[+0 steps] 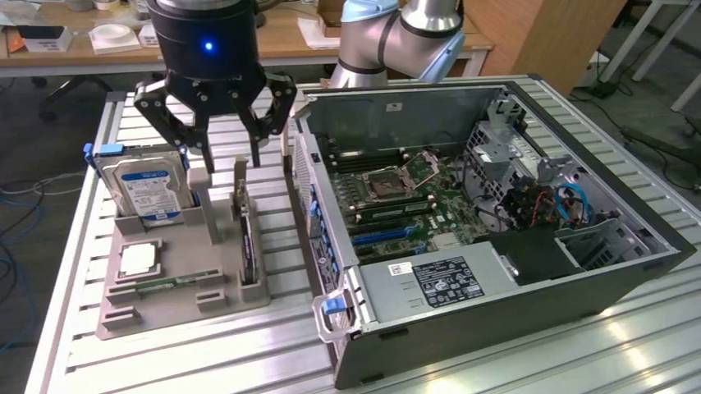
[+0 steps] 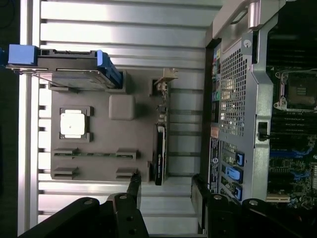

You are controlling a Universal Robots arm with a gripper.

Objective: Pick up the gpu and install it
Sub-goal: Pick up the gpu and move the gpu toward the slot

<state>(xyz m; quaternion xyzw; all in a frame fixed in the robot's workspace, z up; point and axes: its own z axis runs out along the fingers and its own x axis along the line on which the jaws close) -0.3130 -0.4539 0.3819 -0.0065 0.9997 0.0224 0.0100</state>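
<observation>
Hovering in the upper left of the exterior view with the hand point(image 1: 230, 156) spread wide and gripping nothing, poised over the far end of the grey holder point(image 1: 164, 304) on the table point(image 1: 219, 353). Facing the gpu point(image 1: 245, 246), standing on its thin edge in the holder's slot at the right edge, silver bracket point(image 1: 240, 176) uppermost, just beside the open computer case point(image 1: 460, 328) and apart from the blue-labelled hard drive point(image 1: 148, 193). Judging it light and stiff yet fragile: bare circuit board, exposed parts, probably slipping if pinched on smooth metal. Favouring a gentle hold across the two flat faces along the upper edge, near the black cooler point(image 2: 159, 158), avoiding the connector edge sitting down in the slot.
</observation>
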